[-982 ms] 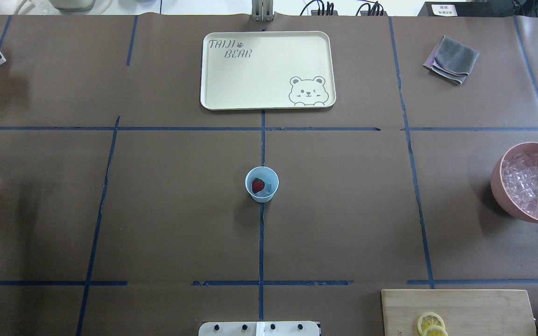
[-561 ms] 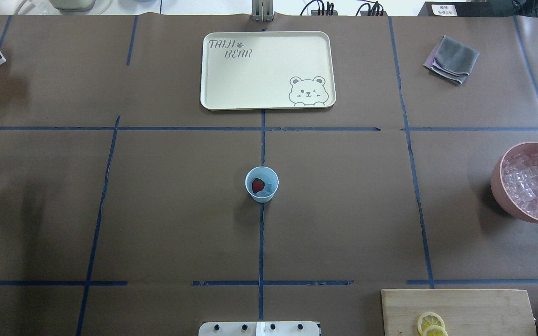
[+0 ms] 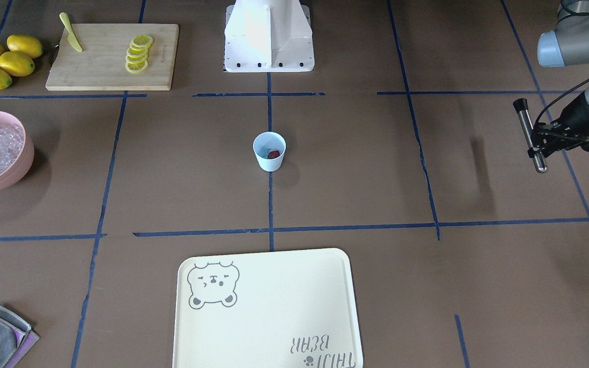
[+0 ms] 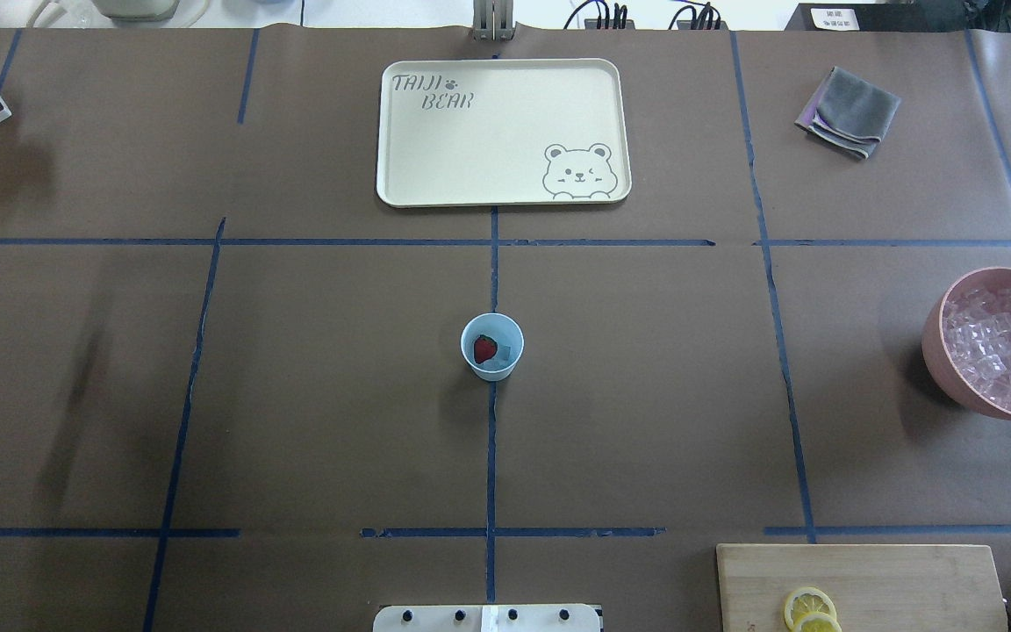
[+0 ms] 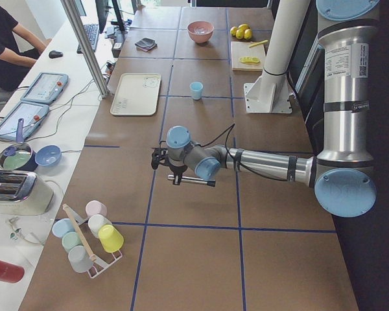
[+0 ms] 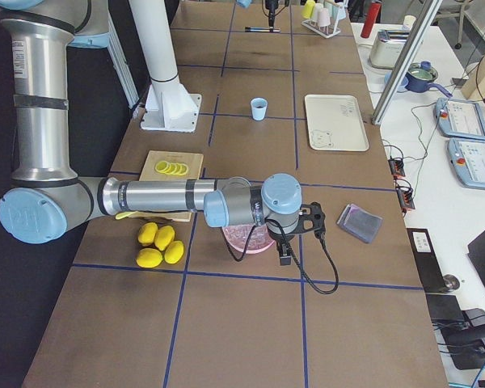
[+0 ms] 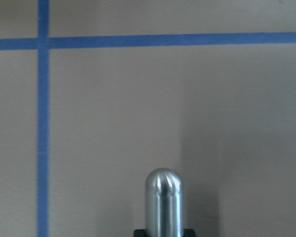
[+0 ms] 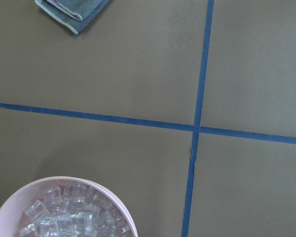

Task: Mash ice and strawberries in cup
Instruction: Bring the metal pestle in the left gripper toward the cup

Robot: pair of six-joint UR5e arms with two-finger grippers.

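My left tool (image 3: 534, 146) is pinched tight on a steel rod (image 3: 530, 134) and holds it clear of the counter (image 4: 330, 421), far out at 9 o'clock from the cup (image 4: 494, 372). The rod lies close to level. One end is rounded and the other has a dark cap. From the left wrist, that rounded end (image 7: 164, 195) pokes out over bare brown paper crossed by blue tape (image 7: 42, 128).

The cup stands upright at the middle of the counter, on a tape line and well apart from both of my tools. Inside it a dark-red strawberry (image 4: 484, 349) lies at the 9 o'clock side of the bottom, with a clear ice cube (image 4: 505, 354) touching it at 3 o'clock.

My right tool (image 6: 285, 255) hangs just beside the pink bowl (image 4: 936, 355), far out at 3 o'clock from the cup. I cannot tell whether it is spread or pressed together. The bowl is heaped with more ice (image 4: 1001, 347).

A cream bear tray (image 4: 505, 132) sits at 12 o'clock from the cup, and a folded grey cloth (image 4: 849, 111) at about 2. A wooden board (image 4: 892, 570) with lemon slices (image 4: 811, 610) sits at about 4.
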